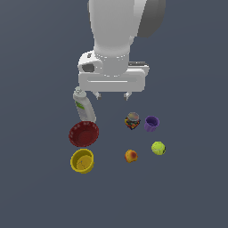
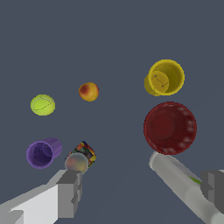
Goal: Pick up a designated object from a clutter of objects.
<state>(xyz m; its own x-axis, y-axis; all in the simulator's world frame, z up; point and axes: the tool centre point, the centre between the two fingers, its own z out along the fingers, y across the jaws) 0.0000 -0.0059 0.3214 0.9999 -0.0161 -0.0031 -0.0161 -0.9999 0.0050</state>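
At the front of the dark grey desk [image 1: 196,196], nearest the exterior camera, stands the yellow cup [image 1: 82,160], upright and open, on the exterior view's left. Level with it toward the right lie the orange fruit [image 1: 131,156] and the green tennis ball [image 1: 158,148], each apart from the other. Just behind the yellow cup sits the ribbed red bowl [image 1: 83,133], close to it. Further back, the small dark jar [image 1: 132,120] and the purple cup [image 1: 151,123] stand side by side. The white bottle [image 1: 83,107] with its green label stands behind the red bowl, its base at the bowl's rim. Above the bottle and jar hangs the claw [image 1: 112,95], fingers spread apart, holding nothing.
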